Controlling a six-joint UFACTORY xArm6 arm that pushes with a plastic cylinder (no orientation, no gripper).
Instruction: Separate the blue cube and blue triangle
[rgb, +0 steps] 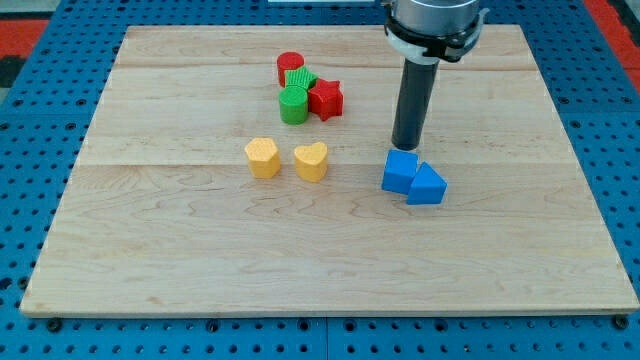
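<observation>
The blue cube (400, 171) and the blue triangle (427, 186) sit touching each other at the view's right of centre on the wooden board (200, 260), the triangle to the lower right of the cube. My tip (405, 147) stands just above the cube's top edge in the view, very close to it or touching it. The dark rod rises from there to the view's top.
A red cylinder (290, 66), a green block (301, 80), a green cylinder (294, 104) and a red star (326, 98) cluster at the upper middle. A yellow hexagon block (263, 157) and a yellow heart (311, 160) lie left of the blue pair.
</observation>
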